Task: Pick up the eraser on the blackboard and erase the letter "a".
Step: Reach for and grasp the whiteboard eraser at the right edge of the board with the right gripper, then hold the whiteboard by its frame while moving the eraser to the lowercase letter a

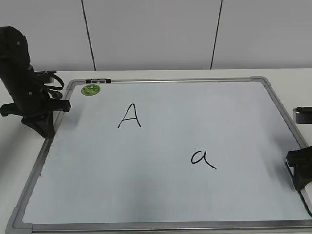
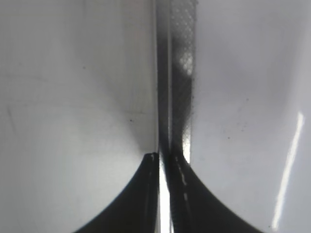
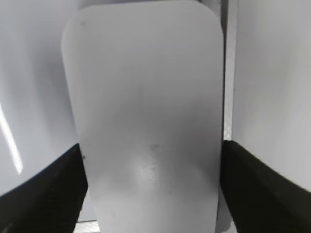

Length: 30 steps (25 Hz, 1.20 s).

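The blackboard (image 1: 161,195) is a white dry-erase board with a grey frame, lying flat on the table. The letter "a" (image 1: 202,158) is written in black at its centre right. The eraser (image 3: 146,87), a white rounded block, fills the right wrist view. My right gripper (image 3: 151,165) has a jaw against each long side of it. In the exterior view this gripper (image 1: 296,178) sits low at the board's right edge and hides part of the eraser. My left gripper (image 1: 46,129) is shut and empty over the board's left frame (image 2: 165,97).
A taller capital "A" (image 1: 129,116) is written at the upper left of the board. A small round green magnet (image 1: 90,89) sits near the top left corner. A small dark piece (image 1: 98,81) lies on the top frame. A white wall stands behind the table.
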### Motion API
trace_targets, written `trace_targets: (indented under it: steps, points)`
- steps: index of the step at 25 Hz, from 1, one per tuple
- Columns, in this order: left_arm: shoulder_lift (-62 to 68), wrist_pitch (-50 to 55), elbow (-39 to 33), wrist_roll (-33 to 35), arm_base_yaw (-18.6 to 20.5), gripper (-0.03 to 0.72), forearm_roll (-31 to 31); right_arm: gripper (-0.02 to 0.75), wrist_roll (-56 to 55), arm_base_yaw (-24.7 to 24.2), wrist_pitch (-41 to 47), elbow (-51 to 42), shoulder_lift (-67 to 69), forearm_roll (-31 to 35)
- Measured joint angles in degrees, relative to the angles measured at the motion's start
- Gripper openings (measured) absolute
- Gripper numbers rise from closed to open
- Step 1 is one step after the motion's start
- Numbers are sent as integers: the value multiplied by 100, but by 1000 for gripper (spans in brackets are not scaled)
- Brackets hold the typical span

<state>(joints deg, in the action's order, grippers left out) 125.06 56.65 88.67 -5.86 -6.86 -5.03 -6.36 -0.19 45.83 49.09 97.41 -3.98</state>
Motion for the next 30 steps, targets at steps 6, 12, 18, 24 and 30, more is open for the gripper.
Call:
trace_targets:
  steps: [6,12,18,24,30]
  points:
    - [0,0,0,0,0,27,0,536,10,0,-11,9,0,-10]
    - [0,0,0,0,0,27,-5,525,10,0,-20,9,0,-10]
    - [0,0,0,0,0,27,-14,524,10,0,-20,9,0,-10]
    - [0,4,0,0,0,27,-41,524,159,0,684,511,50,553]
    - [0,4,0,0,0,27,-54,524,636,26,1630,1426,147,1332]
